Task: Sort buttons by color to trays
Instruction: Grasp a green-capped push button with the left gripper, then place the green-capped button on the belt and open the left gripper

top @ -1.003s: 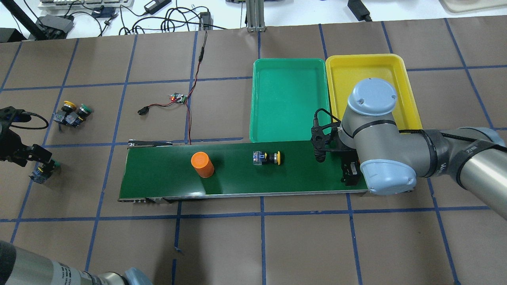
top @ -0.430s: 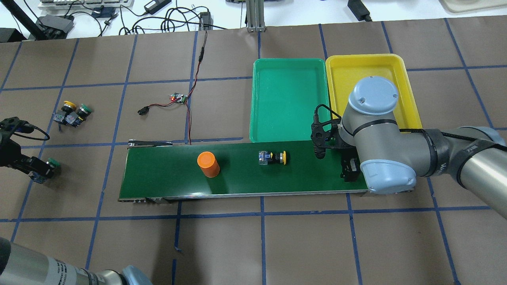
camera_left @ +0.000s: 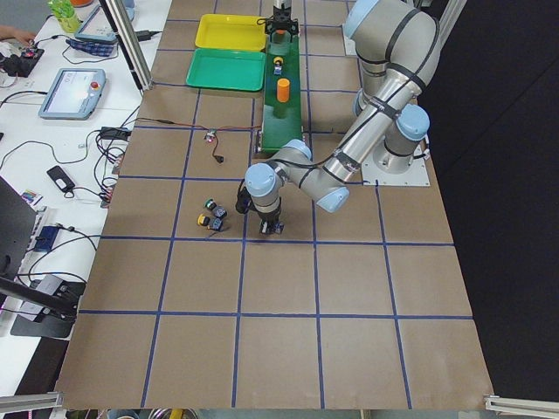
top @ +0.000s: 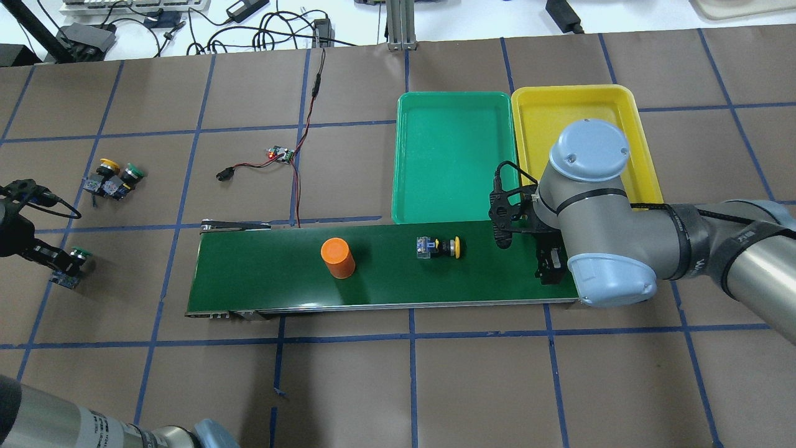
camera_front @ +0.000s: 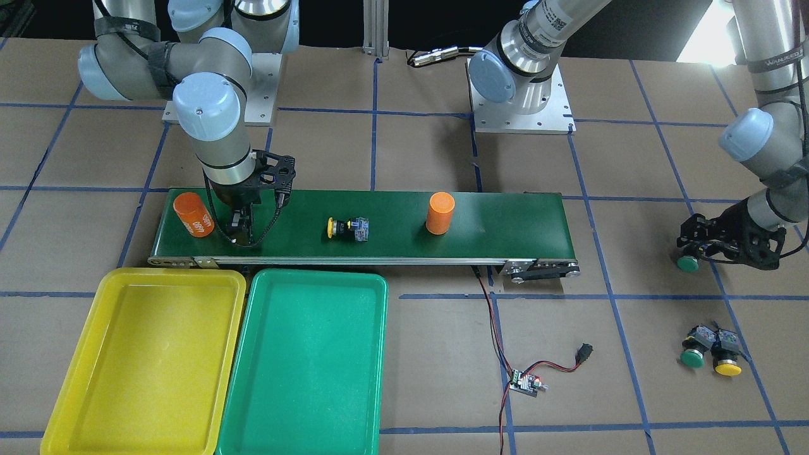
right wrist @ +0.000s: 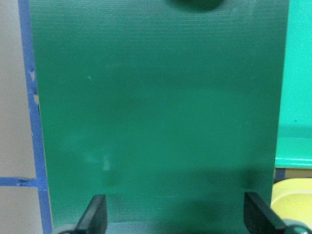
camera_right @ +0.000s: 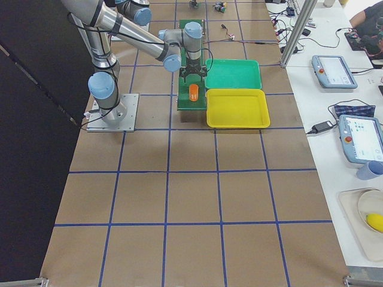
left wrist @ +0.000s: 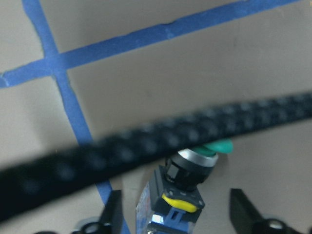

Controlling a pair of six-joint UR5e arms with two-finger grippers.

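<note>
A yellow-capped button (top: 440, 247) (camera_front: 347, 228) lies on its side on the belt, left of my right gripper (top: 550, 267) (right wrist: 175, 219), which hangs open over bare belt. My left gripper (top: 59, 264) (left wrist: 178, 219) is closing, its fingers either side of a green-capped button (left wrist: 195, 163) (camera_front: 687, 264) on the paper without touching it. One more yellow button (top: 107, 167) and one more green button (top: 132, 172) lie together farther back. The green tray (top: 454, 155) and yellow tray (top: 578, 106) stand side by side behind the belt, nothing in them.
The dark-green conveyor belt (top: 267, 286) carries an orange cylinder (top: 337, 257); a second orange cylinder (camera_front: 193, 215) stands at the belt's end beside my right gripper. A small circuit board (top: 280, 154) with red and black wires lies behind the belt.
The yellow button and the orange cylinder have ridden the belt toward my right gripper. My left gripper shifted slightly around the green button. The right arm stayed nearly still.
</note>
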